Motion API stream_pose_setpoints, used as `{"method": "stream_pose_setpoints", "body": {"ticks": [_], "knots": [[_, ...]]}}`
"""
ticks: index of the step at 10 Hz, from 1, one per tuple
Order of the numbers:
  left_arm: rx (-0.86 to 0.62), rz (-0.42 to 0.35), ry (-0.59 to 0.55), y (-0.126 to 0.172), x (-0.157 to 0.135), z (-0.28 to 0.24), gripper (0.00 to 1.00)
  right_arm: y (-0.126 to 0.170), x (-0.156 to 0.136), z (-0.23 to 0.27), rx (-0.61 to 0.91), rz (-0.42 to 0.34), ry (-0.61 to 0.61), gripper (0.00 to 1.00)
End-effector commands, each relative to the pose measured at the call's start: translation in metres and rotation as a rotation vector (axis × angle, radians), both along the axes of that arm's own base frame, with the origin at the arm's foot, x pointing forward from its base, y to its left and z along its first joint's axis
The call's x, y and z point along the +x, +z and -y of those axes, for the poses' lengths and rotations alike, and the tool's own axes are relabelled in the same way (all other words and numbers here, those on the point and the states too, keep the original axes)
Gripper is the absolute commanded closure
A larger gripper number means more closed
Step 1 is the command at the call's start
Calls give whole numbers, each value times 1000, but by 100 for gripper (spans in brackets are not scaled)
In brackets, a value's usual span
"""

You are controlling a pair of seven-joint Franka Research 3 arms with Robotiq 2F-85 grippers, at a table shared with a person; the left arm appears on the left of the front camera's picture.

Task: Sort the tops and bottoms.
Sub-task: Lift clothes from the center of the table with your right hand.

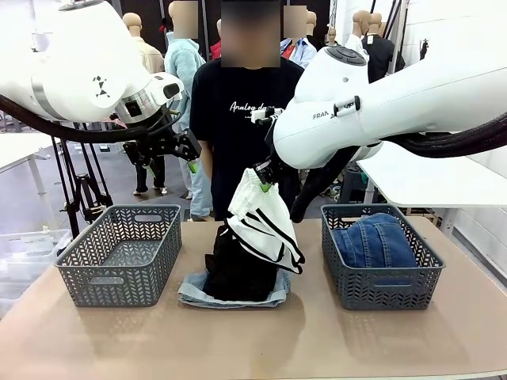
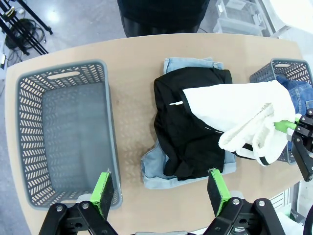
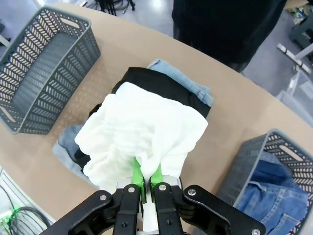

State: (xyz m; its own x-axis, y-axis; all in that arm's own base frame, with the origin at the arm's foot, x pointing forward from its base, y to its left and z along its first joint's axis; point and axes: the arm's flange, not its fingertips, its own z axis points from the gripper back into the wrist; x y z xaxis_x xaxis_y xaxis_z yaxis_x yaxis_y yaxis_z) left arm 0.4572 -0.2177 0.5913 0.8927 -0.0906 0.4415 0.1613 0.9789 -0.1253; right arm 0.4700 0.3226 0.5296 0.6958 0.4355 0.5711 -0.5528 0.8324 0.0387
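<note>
The right pincer (image 1: 265, 176), tips buried in cloth, pinches the white striped shorts (image 1: 265, 226) above the middle of the table (image 1: 261, 340), half hiding the black top (image 1: 234, 269) and pale shorts (image 1: 194, 294) beneath. The dark jeans (image 1: 374, 241) fill the three-o'clock basket (image 1: 380, 289); the left pincer (image 1: 190, 157) hangs spread

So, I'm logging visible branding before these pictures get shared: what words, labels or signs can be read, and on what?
"Analog do..." in white script on the person's black T-shirt; the rest is hidden behind the white right robot arm.
"FRA..." in dark letters on that right arm; the rest curves out of sight.
The white black-striped cloth shorts: no readable print.
</note>
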Motion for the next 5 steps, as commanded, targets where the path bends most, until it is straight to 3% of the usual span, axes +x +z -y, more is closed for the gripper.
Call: {"method": "stream_pose_setpoints", "body": {"ticks": [1,5], "knots": [[-3,7,3,1,1,-2,0,2,2,1,3,3,-2,100],[-3,7,3,1,1,-2,0,2,2,1,3,3,-2,100]]}}
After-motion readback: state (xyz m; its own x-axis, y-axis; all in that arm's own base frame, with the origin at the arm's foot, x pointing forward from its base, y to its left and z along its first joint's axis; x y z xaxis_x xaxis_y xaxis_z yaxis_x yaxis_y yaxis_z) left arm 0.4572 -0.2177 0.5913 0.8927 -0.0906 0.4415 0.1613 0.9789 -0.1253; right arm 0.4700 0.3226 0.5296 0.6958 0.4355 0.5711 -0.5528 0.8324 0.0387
